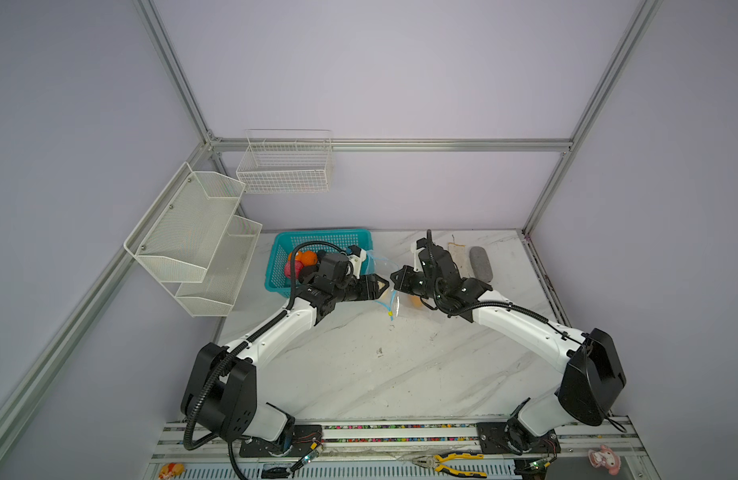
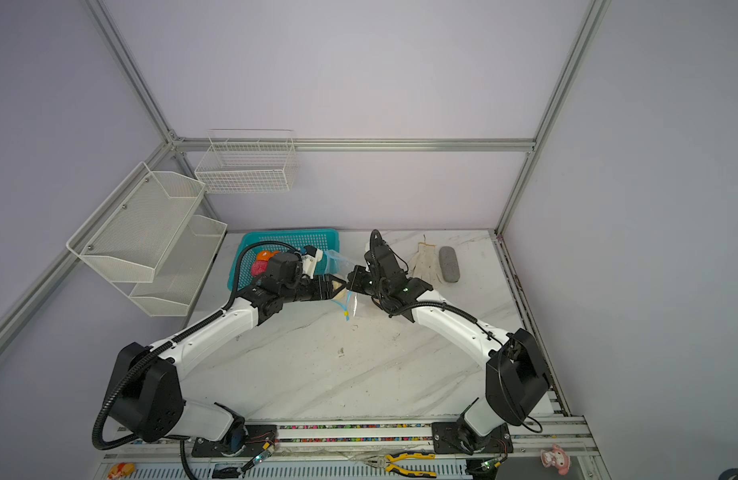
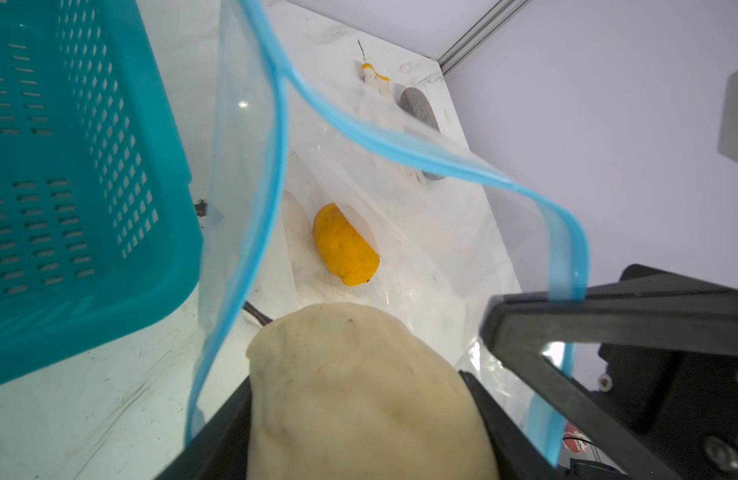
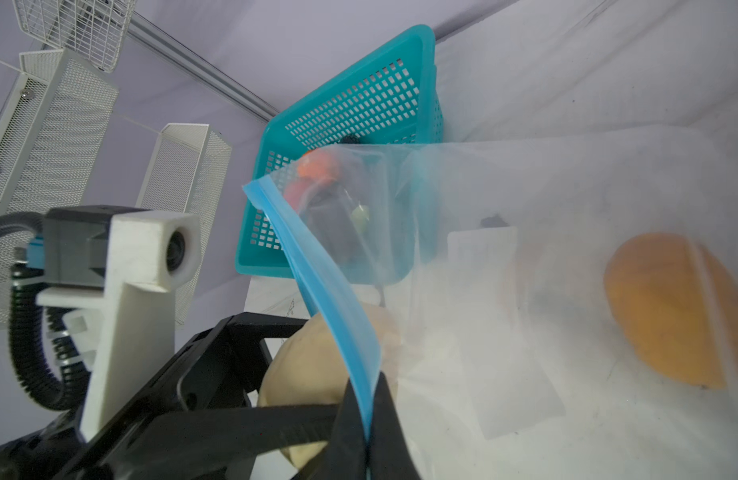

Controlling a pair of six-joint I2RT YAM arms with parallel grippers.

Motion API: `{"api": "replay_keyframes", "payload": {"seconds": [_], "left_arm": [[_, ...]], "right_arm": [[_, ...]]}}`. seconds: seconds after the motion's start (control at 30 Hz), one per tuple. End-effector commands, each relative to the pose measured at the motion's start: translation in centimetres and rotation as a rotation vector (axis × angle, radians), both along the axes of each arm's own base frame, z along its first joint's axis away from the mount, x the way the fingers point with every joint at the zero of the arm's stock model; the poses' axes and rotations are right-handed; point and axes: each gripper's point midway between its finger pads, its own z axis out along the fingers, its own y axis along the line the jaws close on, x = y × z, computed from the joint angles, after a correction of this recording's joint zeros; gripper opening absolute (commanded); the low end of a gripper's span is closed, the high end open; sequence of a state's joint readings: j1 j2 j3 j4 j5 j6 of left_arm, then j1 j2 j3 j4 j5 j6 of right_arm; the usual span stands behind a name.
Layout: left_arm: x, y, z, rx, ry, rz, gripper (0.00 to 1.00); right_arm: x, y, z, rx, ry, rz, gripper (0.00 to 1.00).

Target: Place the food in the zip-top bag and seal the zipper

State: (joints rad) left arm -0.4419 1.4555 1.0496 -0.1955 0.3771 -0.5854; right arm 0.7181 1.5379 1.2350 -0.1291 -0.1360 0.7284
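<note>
While partly open, left hand clasped round the cream ball, right hand pinched on the zipper.

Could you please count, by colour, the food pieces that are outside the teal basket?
Cream piece: 1, held by the left gripper
Yellow-orange piece: 1, inside the zip-top bag
Total: 2

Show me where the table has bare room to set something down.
Free: the wide front half of the table, between the two arms. Crowded: the back, where the left gripper and right gripper meet at the mouth of the zip-top bag, teal basket on one side, glove and grey oblong on the other.
</note>
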Motion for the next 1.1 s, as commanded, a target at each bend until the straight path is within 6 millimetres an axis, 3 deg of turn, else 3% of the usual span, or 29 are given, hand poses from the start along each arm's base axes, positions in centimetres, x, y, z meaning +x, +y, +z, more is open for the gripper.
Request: {"api": "replay_keyframes", "payload": {"seconds": [0.0,0.17,0.4,0.6,0.87,1.07], "left_arm": [[0.7,0.0,1.3,-0.005,-0.035,0.04,0.52],[1.1,-0.3,1.2,-0.013,-0.028,0.065,0.53],[1.6,-1.4,2.9,-0.023,-0.058,0.078,0.56],[1.5,-2.1,1.8,-0.009,-0.031,0.061,0.6],[1.2,-1.8,1.8,0.004,-0.039,0.057,0.79],[0.8,-1.5,2.2,0.016,-0.055,0.057,0.87]], "right_arm": [[0.0,-0.1,1.3,0.039,-0.029,-0.005,0.0],[-0.4,0.1,0.9,0.046,-0.019,0.008,0.0],[-0.6,0.8,0.1,0.021,0.002,0.034,0.0],[-0.5,1.0,0.3,0.01,-0.004,0.02,0.0],[-0.3,1.1,0.0,0.014,0.005,0.01,0.0],[-0.1,1.3,-0.1,0.014,0.006,0.01,0.0]]}}
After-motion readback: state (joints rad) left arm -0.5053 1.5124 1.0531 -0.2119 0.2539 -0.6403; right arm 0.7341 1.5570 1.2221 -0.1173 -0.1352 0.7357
